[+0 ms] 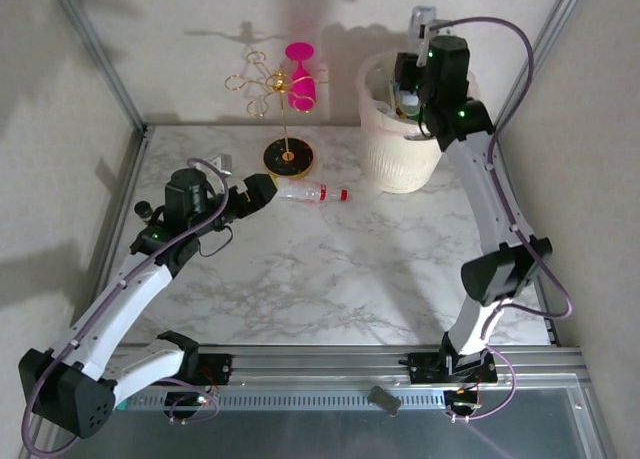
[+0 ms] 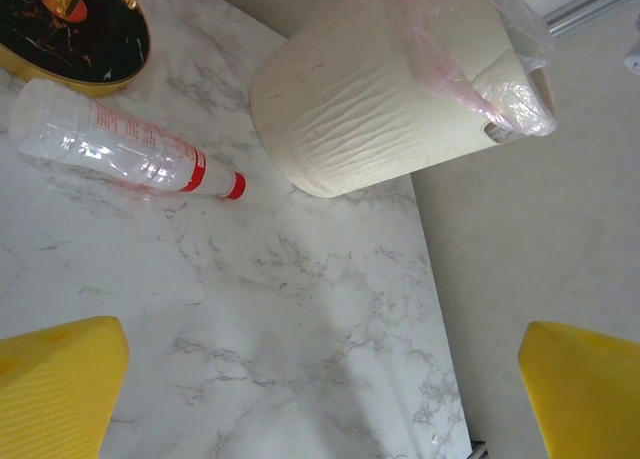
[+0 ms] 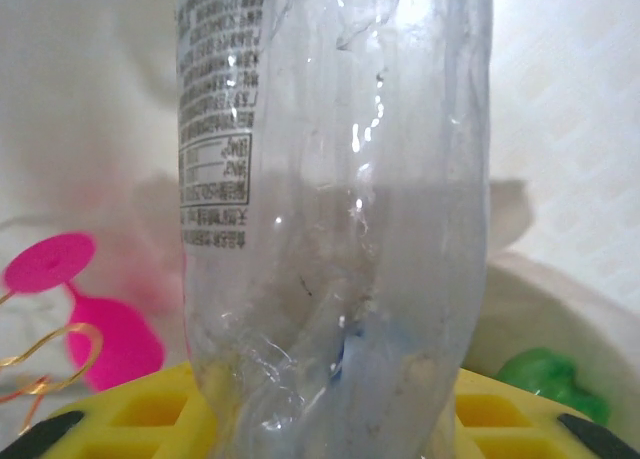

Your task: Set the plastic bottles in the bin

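Observation:
A clear plastic bottle with a red cap and label [image 1: 310, 192] [image 2: 120, 144] lies on its side on the marble table, cap pointing right toward the bin. My left gripper [image 1: 262, 191] [image 2: 320, 399] stands open just left of it, nothing between its yellow fingers [image 2: 55, 389]. The bin [image 1: 400, 144] [image 2: 370, 99], a cream-white bucket, stands at the back right. Above its mouth my right gripper [image 1: 410, 97] [image 3: 330, 419] is shut on a crumpled clear bottle [image 3: 330, 229] with a printed label. A green bottle [image 3: 545, 379] lies inside the bin.
A gold wire stand [image 1: 288, 149] with a black round base [image 2: 70, 29] and a pink glass [image 1: 300, 79] [image 3: 100, 329] stands just behind the red-capped bottle. A thin plastic liner [image 2: 510, 69] hangs over the bin's rim. Enclosure walls ring the table.

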`<control>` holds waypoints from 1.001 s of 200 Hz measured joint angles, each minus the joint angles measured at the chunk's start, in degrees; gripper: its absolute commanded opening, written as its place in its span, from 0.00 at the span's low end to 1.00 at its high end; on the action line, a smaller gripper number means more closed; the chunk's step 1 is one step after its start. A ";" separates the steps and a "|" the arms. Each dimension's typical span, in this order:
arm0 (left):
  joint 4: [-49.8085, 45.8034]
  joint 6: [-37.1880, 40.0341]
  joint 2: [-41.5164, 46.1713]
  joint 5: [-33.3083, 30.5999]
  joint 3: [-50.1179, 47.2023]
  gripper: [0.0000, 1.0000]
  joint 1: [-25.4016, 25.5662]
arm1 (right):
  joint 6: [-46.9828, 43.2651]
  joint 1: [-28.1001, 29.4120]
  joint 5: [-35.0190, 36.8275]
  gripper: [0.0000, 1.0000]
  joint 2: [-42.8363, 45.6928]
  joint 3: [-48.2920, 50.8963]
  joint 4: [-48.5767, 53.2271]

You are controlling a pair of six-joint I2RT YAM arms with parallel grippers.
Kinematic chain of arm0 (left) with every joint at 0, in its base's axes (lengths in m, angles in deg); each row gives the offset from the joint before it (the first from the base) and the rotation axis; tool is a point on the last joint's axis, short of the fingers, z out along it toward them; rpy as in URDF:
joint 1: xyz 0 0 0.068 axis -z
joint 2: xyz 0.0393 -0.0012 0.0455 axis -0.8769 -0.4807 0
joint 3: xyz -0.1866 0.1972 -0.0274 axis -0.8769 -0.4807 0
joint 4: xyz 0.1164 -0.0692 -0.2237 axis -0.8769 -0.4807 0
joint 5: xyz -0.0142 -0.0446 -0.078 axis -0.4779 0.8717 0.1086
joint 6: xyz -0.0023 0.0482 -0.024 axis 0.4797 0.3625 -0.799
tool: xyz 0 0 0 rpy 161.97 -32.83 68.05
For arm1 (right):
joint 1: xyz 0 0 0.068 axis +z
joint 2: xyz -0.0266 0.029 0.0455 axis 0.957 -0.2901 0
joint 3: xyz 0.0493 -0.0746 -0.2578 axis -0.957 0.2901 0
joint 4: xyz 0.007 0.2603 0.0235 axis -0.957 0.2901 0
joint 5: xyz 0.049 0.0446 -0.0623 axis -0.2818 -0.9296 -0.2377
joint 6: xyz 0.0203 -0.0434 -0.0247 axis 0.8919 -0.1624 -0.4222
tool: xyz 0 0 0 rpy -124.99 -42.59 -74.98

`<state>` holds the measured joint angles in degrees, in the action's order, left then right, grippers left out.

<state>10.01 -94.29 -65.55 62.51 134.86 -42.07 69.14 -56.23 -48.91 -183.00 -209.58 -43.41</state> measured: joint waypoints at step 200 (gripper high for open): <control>1.38 0.26 -1.33 0.20 -2.25 1.00 0.11 | -2.58 -4.55 5.01 0.70 -7.13 3.98 8.35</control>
<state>11.39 -94.03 -66.89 62.71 132.61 -41.96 66.56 -60.78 -43.90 -190.13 -205.61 -35.06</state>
